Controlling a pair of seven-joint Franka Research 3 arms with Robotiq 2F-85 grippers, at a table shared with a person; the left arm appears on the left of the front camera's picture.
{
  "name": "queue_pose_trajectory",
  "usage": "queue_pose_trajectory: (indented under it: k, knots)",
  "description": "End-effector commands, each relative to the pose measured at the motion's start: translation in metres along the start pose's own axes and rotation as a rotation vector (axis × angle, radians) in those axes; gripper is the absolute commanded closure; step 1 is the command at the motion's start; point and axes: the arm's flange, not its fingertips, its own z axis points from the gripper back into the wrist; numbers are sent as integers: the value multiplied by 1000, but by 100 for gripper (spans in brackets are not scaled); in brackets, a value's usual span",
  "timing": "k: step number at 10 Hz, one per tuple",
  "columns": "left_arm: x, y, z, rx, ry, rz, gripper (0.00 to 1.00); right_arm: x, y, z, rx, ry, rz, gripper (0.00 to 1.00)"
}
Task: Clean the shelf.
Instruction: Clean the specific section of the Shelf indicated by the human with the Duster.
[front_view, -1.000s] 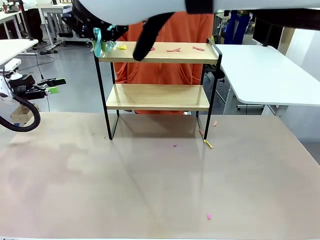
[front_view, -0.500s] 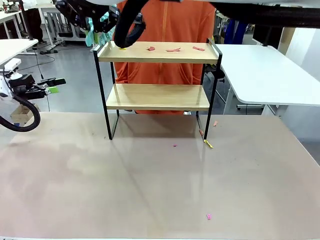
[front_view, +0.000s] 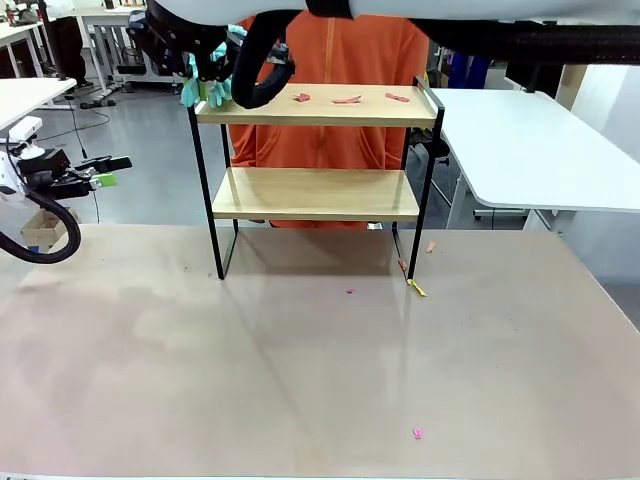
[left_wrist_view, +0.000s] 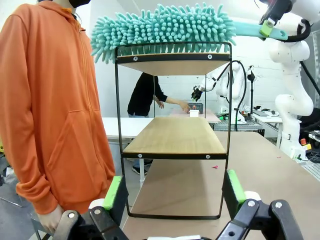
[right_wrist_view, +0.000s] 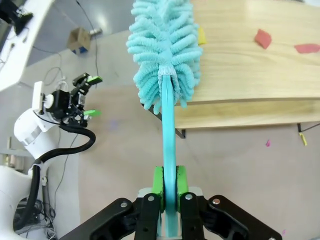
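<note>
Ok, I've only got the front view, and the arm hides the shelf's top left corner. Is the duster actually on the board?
Observer: Yes. The right wrist view shows the duster head lying across the end of the shelf top board, sticking out past its edge.
Operator: And the grip?
Observer: The right gripper is shut on the handle, a pad on each side.
Operator: Anything close to the head?
Observer: A yellow scrap lies on the board right beside it.
</note>
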Motion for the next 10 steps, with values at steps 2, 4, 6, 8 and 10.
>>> queue_pose_trajectory:
  k: [2,4,6,8,10]
  knots:
    - [3,-1,0,-8,5,-11,0,-3,-9,-8,-12,73,-53,87]
    - [3,-1,0,-8,5,-11,0,-5,-11,-5,27,31,1,87]
    - [3,-1,0,-8,5,-11,0,0,-5,-10,-12,58,-27,87]
    - [3,-1,0,-8,5,-11,0,0,-5,-10,-12,58,-27,87]
    - [3,-1,0,-8,5,-11,0,-2,-5,-12,-6,58,-22,87]
